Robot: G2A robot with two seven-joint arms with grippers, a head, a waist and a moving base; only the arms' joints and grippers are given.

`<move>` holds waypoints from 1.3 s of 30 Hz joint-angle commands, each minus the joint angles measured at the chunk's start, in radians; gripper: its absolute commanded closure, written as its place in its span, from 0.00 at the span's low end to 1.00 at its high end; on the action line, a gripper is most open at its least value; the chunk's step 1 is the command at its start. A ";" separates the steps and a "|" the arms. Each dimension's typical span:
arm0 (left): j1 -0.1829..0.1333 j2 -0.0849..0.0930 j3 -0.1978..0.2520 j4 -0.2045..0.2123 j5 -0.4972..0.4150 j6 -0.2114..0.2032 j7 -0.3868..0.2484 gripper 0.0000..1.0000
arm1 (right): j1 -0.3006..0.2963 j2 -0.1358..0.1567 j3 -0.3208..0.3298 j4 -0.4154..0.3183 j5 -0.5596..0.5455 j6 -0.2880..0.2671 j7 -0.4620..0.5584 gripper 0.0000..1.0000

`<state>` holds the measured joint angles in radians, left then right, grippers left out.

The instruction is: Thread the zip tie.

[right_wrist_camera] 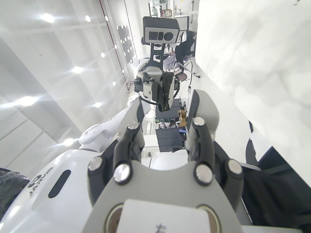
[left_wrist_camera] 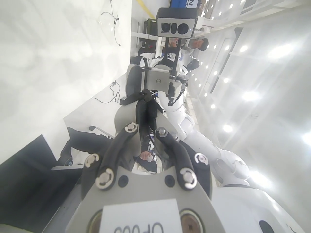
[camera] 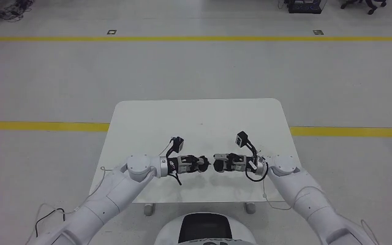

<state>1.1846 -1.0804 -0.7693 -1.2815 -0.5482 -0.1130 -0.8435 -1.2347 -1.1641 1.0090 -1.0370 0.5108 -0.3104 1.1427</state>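
Both my grippers meet tip to tip above the table (camera: 196, 116), by the middle of its near edge. Left gripper (camera: 207, 163): fingers pressed together. Right gripper (camera: 215, 164): fingers spread, holding nothing. Zip tie: cannot tell; dark blur at left fingertips.

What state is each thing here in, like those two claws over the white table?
Left gripper, grey metal with black fingers: shut, held above the table, pointing at the other gripper.
Right gripper, same build: open, tips close to the left gripper's.
White rectangular table: standing level under both grippers.
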 commanded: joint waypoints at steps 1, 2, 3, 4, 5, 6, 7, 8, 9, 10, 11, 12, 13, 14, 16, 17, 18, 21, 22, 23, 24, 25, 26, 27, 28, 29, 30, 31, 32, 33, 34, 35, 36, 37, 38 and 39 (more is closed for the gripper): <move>0.005 0.003 -0.008 -0.009 0.009 -0.011 0.010 1.00 | -0.019 0.010 0.025 -0.040 -0.017 0.006 -0.013 0.00; 0.010 0.006 -0.016 -0.016 0.013 -0.026 0.017 1.00 | -0.026 0.014 0.033 -0.052 -0.019 0.006 -0.014 0.00; 0.014 0.008 -0.022 -0.021 0.022 -0.040 0.025 1.00 | -0.026 0.014 0.033 -0.052 -0.019 0.006 -0.014 0.00; 0.014 0.008 -0.022 -0.021 0.022 -0.040 0.025 1.00 | -0.026 0.014 0.033 -0.052 -0.019 0.006 -0.014 0.00; 0.014 0.008 -0.022 -0.021 0.022 -0.040 0.025 1.00 | -0.026 0.014 0.033 -0.052 -0.019 0.006 -0.014 0.00; 0.014 0.008 -0.022 -0.021 0.022 -0.040 0.025 1.00 | -0.026 0.014 0.033 -0.052 -0.019 0.006 -0.014 0.00; 0.014 0.008 -0.022 -0.021 0.022 -0.040 0.025 1.00 | -0.026 0.014 0.033 -0.052 -0.019 0.006 -0.014 0.00; 0.014 0.008 -0.022 -0.021 0.022 -0.040 0.025 1.00 | -0.026 0.014 0.033 -0.052 -0.019 0.006 -0.014 0.00; 0.014 0.008 -0.022 -0.021 0.022 -0.040 0.025 1.00 | -0.026 0.014 0.033 -0.052 -0.019 0.006 -0.014 0.00; 0.014 0.008 -0.022 -0.021 0.022 -0.040 0.025 1.00 | -0.026 0.014 0.033 -0.052 -0.019 0.006 -0.014 0.00; 0.014 0.008 -0.022 -0.021 0.022 -0.040 0.025 1.00 | -0.026 0.014 0.033 -0.052 -0.019 0.006 -0.014 0.00; 0.013 0.009 -0.022 -0.017 0.070 -0.036 0.079 1.00 | -0.026 0.014 0.033 -0.052 -0.019 0.006 -0.014 0.00; 0.016 0.010 -0.015 -0.037 0.148 -0.014 0.156 1.00 | -0.026 0.014 0.033 -0.052 -0.019 0.006 -0.014 0.00; 0.024 0.011 -0.012 -0.059 0.168 -0.007 0.179 1.00 | -0.026 0.014 0.033 -0.052 -0.019 0.006 -0.014 0.00; 0.044 0.020 -0.031 -0.079 0.193 -0.016 0.196 1.00 | -0.026 0.014 0.033 -0.052 -0.019 0.006 -0.014 0.00; 0.052 0.024 -0.039 -0.089 0.205 -0.016 0.206 1.00 | -0.026 0.014 0.033 -0.052 -0.019 0.006 -0.014 0.00; 0.062 0.028 -0.047 -0.101 0.216 -0.018 0.214 1.00 | -0.026 0.014 0.033 -0.052 -0.019 0.006 -0.014 0.00; 0.086 0.040 -0.069 -0.134 0.236 -0.020 0.215 1.00 | -0.026 0.014 0.033 -0.052 -0.019 0.006 -0.014 0.00; 0.093 0.043 -0.077 -0.142 0.245 -0.024 0.218 1.00 | -0.026 0.014 0.033 -0.052 -0.019 0.006 -0.014 0.00; 0.102 0.048 -0.088 -0.152 0.255 -0.026 0.220 1.00 | -0.026 0.014 0.033 -0.052 -0.019 0.006 -0.014 0.00; 0.109 0.051 -0.096 -0.160 0.260 -0.028 0.221 1.00 | -0.026 0.014 0.033 -0.052 -0.019 0.006 -0.014 0.00; 0.116 0.055 -0.107 -0.168 0.264 -0.031 0.223 1.00 | -0.026 0.014 0.033 -0.052 -0.019 0.006 -0.014 0.00; 0.128 0.061 -0.122 -0.179 0.267 -0.036 0.223 1.00 | -0.026 0.014 0.033 -0.052 -0.019 0.006 -0.014 0.00; 0.137 0.065 -0.133 -0.187 0.269 -0.039 0.220 1.00 | -0.026 0.014 0.033 -0.052 -0.019 0.006 -0.014 0.00; 0.146 0.069 -0.145 -0.195 0.269 -0.042 0.219 1.00 | -0.026 0.014 0.033 -0.052 -0.019 0.006 -0.014 0.00; 0.158 0.074 -0.159 -0.205 0.269 -0.044 0.215 1.00 | -0.026 0.014 0.033 -0.052 -0.019 0.006 -0.014 0.00; 0.166 0.077 -0.166 -0.212 0.266 -0.044 0.206 1.00 | -0.026 0.014 0.033 -0.052 -0.019 0.006 -0.014 0.00; 0.172 0.080 -0.173 -0.217 0.261 -0.044 0.199 1.00 | -0.026 0.014 0.033 -0.052 -0.019 0.006 -0.014 0.00; 0.177 0.082 -0.180 -0.220 0.258 -0.045 0.193 1.00 | -0.026 0.014 0.033 -0.052 -0.019 0.006 -0.014 0.00; 0.182 0.084 -0.185 -0.224 0.251 -0.047 0.178 1.00 | -0.026 0.014 0.033 -0.052 -0.019 0.006 -0.014 0.00; 0.184 0.086 -0.188 -0.224 0.242 -0.050 0.167 1.00 | -0.026 0.014 0.033 -0.052 -0.019 0.006 -0.014 0.00; 0.186 0.086 -0.190 -0.223 0.235 -0.051 0.159 1.00 | -0.026 0.014 0.033 -0.052 -0.019 0.006 -0.014 0.00; 0.186 0.086 -0.190 -0.223 0.235 -0.051 0.159 1.00 | -0.026 0.014 0.033 -0.052 -0.019 0.006 -0.014 0.00; 0.186 0.086 -0.190 -0.223 0.235 -0.051 0.159 1.00 | -0.026 0.014 0.033 -0.052 -0.019 0.006 -0.014 0.00; 0.186 0.086 -0.190 -0.223 0.235 -0.051 0.159 1.00 | -0.026 0.014 0.033 -0.052 -0.019 0.006 -0.014 0.00; 0.186 0.086 -0.190 -0.223 0.235 -0.051 0.159 1.00 | -0.033 0.014 0.034 -0.058 -0.020 0.009 -0.035 0.00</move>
<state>1.3706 -0.9939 -0.9596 -1.5045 -0.3135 -0.1646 -0.6850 -1.2621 -1.1505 1.0425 -1.0897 0.4920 -0.3037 1.1260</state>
